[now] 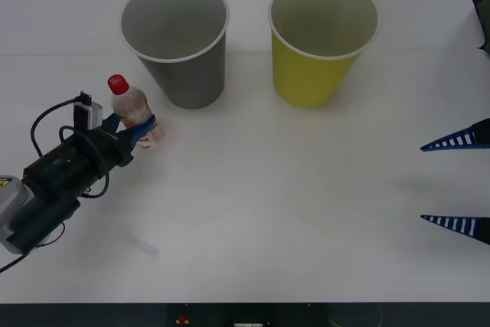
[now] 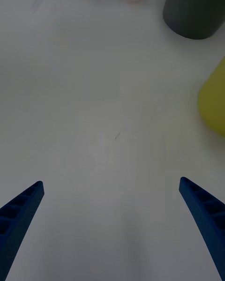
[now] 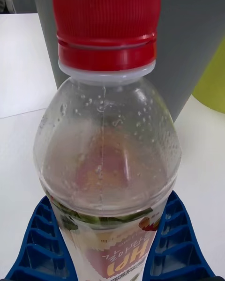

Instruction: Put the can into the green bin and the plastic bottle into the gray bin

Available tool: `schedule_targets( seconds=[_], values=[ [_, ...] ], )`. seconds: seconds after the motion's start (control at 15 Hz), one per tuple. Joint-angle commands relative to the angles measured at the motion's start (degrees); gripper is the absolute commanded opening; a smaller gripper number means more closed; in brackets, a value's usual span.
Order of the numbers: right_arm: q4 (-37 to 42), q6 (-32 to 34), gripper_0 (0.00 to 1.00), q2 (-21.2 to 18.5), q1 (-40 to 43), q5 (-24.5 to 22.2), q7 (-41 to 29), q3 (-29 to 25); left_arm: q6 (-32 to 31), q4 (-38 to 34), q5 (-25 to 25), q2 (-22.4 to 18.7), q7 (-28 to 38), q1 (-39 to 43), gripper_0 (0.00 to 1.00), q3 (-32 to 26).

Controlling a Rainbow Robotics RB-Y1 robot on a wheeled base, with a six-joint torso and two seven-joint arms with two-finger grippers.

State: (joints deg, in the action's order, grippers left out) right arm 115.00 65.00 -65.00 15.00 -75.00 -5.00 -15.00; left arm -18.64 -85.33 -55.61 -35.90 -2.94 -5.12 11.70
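Left gripper [image 1: 142, 129] pinches the plastic bottle [image 1: 135, 109] upright on the table [image 1: 268, 212], near the gray bin [image 1: 178, 40].

Close up, the left wrist view reveals droplets inside the clear shoulder under its red cap [image 3: 107, 25]; the right gripper [image 1: 458, 181] hangs spread, to the right of the green bin [image 1: 321, 40].

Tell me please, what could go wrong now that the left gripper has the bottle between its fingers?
1. The left gripper holds the plastic bottle low, at the label; being top-heavy above the fingers, it might tilt or slip on lifting.
2. The gray bin stands close beside the bottle and is much taller, so a lift that is too low may knock its wall.
3. The green bin is near the gray one; overshooting could drop the bottle there.
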Motion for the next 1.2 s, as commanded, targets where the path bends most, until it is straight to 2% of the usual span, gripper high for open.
schedule_targets(
  seconds=[0.07, 0.27, 0.47, 0.67, 0.73, 1.07, 1.2],
  values=[
    [0.0, 0.0, 1.00, 0.0, 0.0, 0.0, 0.0, 0.0, -2.5, -0.1, 0.2, -1.2, 0.5, 0.1, 0.00, 0.0],
    [0.0, 0.0, 1.00, 0.0, 0.0, 0.0, 0.0, 0.0, -8.1, -0.4, 1.5, -4.4, 2.0, 1.3, 0.00, -0.2],
    [0.0, 0.0, 1.00, 0.0, 0.0, 0.0, 0.0, 0.0, -12.4, -3.5, 1.2, -8.7, 3.6, 4.4, 0.00, -1.9],
    [0.0, 0.0, 1.00, 0.0, 0.0, 0.0, 0.0, 0.0, -19.9, -8.5, -7.0, -11.9, 14.7, 7.8, 0.00, -7.1],
    [0.0, 0.0, 1.00, 0.0, 0.0, 0.0, 0.0, 0.0, -23.7, -10.9, -11.6, -12.2, 20.2, 8.6, 0.00, -10.4],
    [0.0, 0.0, 1.00, 0.0, 0.0, 0.0, 0.0, 0.0, -39.6, -23.5, -28.1, -12.2, 45.5, 9.5, 0.00, -23.3],
    [0.0, 0.0, 1.00, 0.0, 0.0, 0.0, 0.0, 0.0, -41.8, -29.7, -33.2, -12.8, 55.5, 9.1, 0.00, -25.9]
  ],
)
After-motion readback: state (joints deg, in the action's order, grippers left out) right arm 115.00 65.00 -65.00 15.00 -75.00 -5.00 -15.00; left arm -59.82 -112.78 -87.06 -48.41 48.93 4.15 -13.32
